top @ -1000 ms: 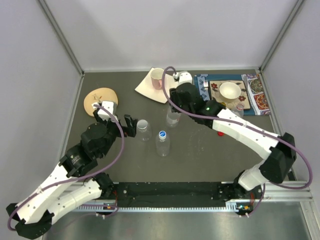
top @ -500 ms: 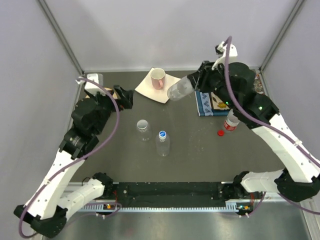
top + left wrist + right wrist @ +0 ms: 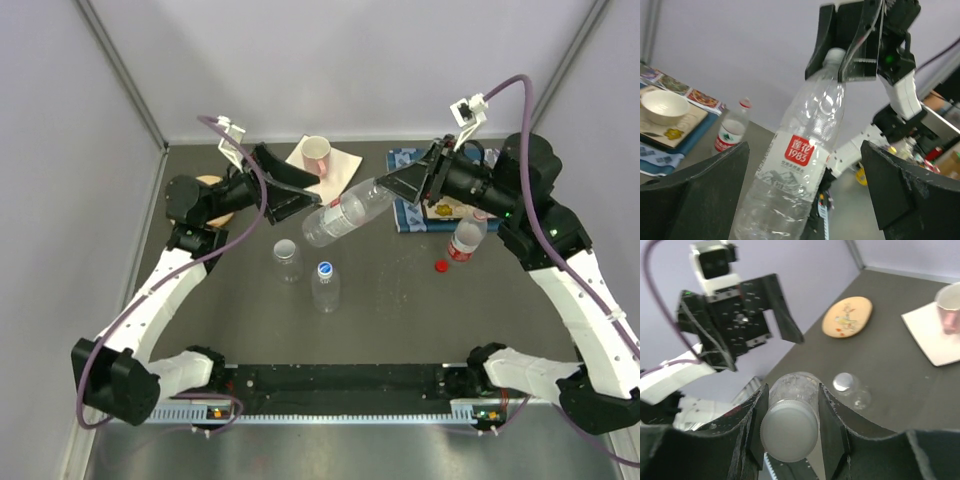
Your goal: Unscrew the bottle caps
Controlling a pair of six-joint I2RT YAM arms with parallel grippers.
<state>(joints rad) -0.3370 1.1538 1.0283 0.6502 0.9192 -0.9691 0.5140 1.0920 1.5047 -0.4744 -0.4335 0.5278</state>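
The right gripper (image 3: 392,190) is clamped on the capped end of a bottle (image 3: 345,212), hanging tilted in the air just in front of the mug (image 3: 316,155). The left gripper (image 3: 305,192), jaws spread wide, faces its base. Should they close off-centre (the wall looks thin), the bottle could buckle or slip, turning with its white cap (image 3: 789,432).

The top view looks steeply down from above and behind the arm bases, far enough off to hold the whole table (image 3: 400,300). Each wrist camera sits just behind its own fingers, looking out between them — the one on the left gripper (image 3: 312,192) faces the right gripper (image 3: 392,186), the other faces back. All three share the bottle (image 3: 345,212) between the grippers, nearest in the right wrist view.
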